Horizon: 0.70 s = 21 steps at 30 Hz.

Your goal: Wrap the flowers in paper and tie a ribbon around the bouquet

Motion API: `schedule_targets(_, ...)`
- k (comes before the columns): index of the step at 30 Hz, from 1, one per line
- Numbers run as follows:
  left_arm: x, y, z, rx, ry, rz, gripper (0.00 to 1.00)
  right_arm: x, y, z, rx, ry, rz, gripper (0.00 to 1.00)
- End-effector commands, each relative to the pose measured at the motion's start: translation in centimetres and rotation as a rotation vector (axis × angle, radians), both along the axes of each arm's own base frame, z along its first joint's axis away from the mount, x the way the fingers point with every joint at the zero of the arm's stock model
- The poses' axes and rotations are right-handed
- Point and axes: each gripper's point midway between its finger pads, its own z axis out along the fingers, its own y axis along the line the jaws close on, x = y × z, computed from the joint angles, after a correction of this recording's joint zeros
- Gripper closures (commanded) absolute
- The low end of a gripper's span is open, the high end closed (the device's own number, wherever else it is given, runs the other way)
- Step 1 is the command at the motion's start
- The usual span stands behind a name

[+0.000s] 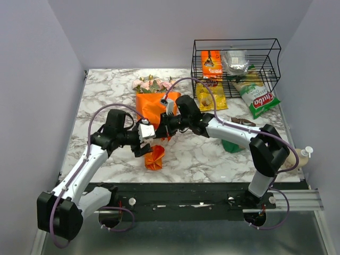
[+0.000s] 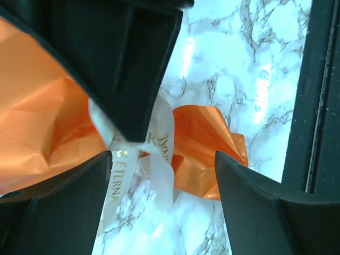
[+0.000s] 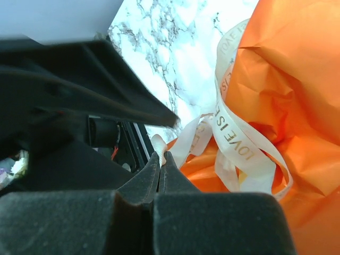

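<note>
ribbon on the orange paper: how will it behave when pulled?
Likely floppy: the ribbon lies in loose, sagging loops over the paper, so it should trail a pull, not transmit a push. Probably light and thin, and its smooth-looking face may slip in a pinch. The crinkled paper beneath will probably dent under tension.

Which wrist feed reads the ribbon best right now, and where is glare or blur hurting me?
Left wrist: the marble table is blown out by glare, the near fingers are dark blurs, the ribbon lettering is readable. Right wrist: the ribbon print is sharpest; the shut right hand is soft and unlit. Top external: even light, mild shadows, ribbon too small to make out.
</note>
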Motion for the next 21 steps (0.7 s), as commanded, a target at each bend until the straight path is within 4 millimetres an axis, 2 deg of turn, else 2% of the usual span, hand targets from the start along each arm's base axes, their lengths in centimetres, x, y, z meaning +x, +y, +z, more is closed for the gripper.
schedule_targets(1,-2.9,1.1,2.3,-0.016,0.100,-0.114,0.15,1.4,-1.3,-0.1,-0.015,0.002,-0.056,1.00)
schedule_targets(2,-2.4,1.2,3.1,-0.024,0.110,-0.118,0.15,1.6,-1.1,0.3,-0.005,-0.004,-0.047,1.00)
schedule_targets(4,-1.7,2.8,2.8,-0.009,0.168,-0.065,0.15,1.9,-0.9,0.2,-0.006,-0.027,-0.037,1.00)
schedule_targets(5,-0.6,3.3,2.1,0.000,0.211,-0.043,0.15,1.9,-0.9,0.2,-0.007,-0.032,-0.036,1.00)
schedule_targets(6,0.6,5.1,1.4,0.025,0.237,0.029,0.16,2.0,-0.9,0.2,-0.007,-0.039,-0.031,1.00)
schedule_targets(8,2.5,6.5,-0.3,0.086,0.250,0.029,0.17,2.0,-0.9,0.2,-0.006,-0.045,-0.026,1.00)
schedule_targets(11,3.9,8.4,-3.3,0.219,0.239,0.015,0.19,2.2,-0.9,0.5,0.000,-0.066,-0.016,1.00)
schedule_targets(14,5.5,9.3,-5.6,0.299,0.212,-0.016,0.20,2.2,-0.9,0.8,0.007,-0.075,-0.004,1.00)
schedule_targets(18,7.1,9.2,-7.0,0.312,0.168,-0.047,0.20,2.3,-0.9,0.6,0.004,-0.071,-0.006,1.00)
schedule_targets(21,6.8,8.5,-8.1,0.311,0.165,-0.109,0.21,2.5,-0.8,0.4,0.000,-0.064,-0.014,1.00)
